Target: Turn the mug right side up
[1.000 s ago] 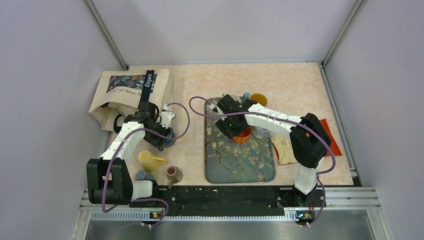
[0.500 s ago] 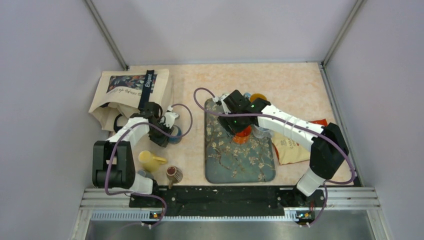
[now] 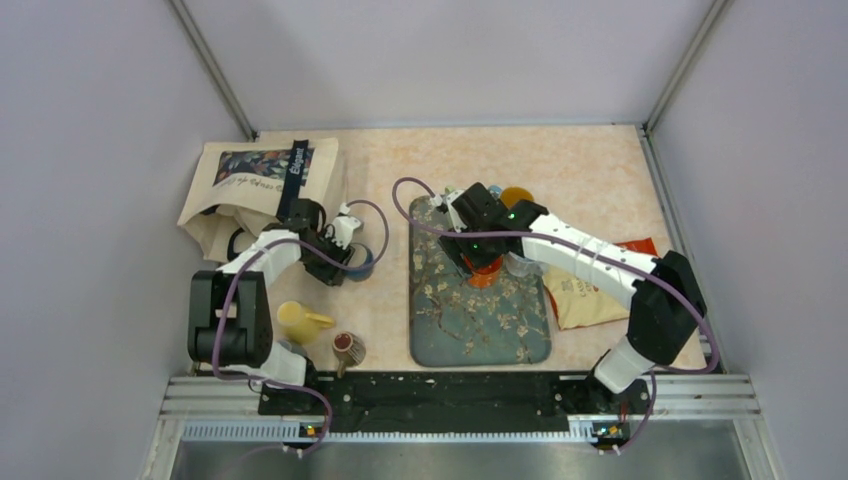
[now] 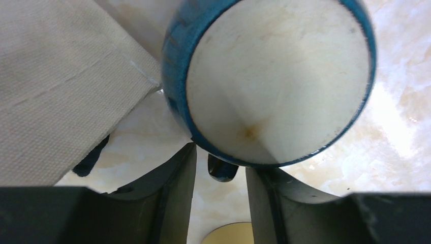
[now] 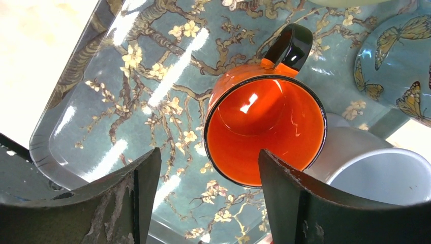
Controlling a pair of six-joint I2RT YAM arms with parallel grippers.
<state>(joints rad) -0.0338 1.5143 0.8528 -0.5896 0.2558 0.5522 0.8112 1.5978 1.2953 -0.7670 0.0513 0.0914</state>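
The table (image 3: 600,170) carries a cloth tote bag (image 3: 250,180) at the far left and a flowered tray (image 3: 480,320) in the middle, with a strip of bare top between them, and the work is in that strip. The left gripper (image 4: 221,157) has its jaws drawn in narrow on either side of the blue mug's (image 4: 274,76) handle and does not hold it yet. The mug stands on the table, with its pale end facing the wrist camera. The next move calls for the jaws to close on the handle, then a level set-down and release. The bag's edge lies just beside the mug, so the free room is toward the tray, whose rim is near. A yellow mug (image 3: 297,320) and a small brown cup (image 3: 348,346) stand nearer the arm bases. The right gripper (image 5: 208,152) hangs wide open and empty over an orange mug (image 5: 264,127), which stands on the tray against a white cup (image 5: 376,173).
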